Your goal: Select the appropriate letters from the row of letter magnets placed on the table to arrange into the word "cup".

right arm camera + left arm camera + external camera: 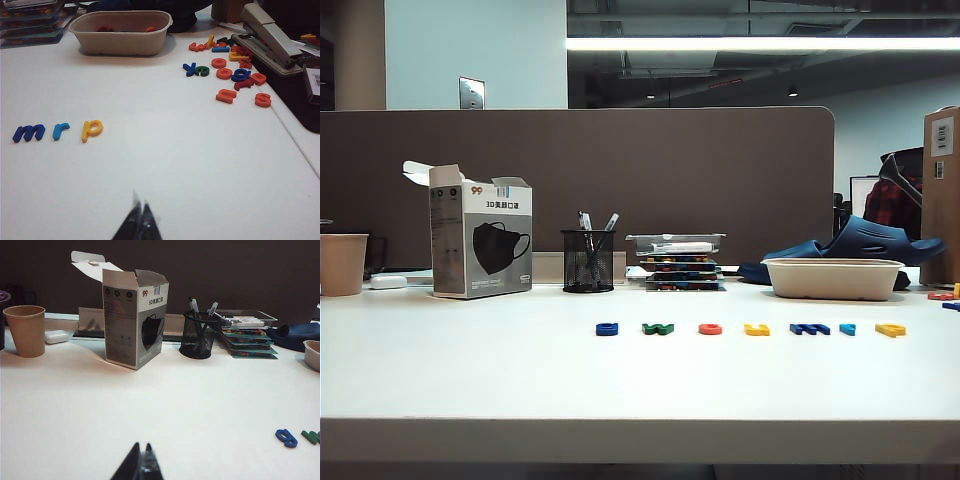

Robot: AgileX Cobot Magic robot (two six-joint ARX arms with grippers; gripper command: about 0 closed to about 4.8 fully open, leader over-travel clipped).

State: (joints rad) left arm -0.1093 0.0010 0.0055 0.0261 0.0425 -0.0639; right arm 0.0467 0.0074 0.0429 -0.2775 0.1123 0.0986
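Ext low frontal, wrists low fwd

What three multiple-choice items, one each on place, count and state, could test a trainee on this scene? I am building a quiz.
1. The yellow p lies:
A. at the right end of the row of letter magnets
B. inside the tray
C. beside the mask box

2. Letters in that row:
A. five
B. seven
C. nine

3. The right gripper is:
A. shut on a letter
B. wide open
C. shut, holding nothing

Answers: 1 A, it ends the row after the cyan r. 2 B, the exterior view shows seven. 3 C, its fingertips meet above the bare table.
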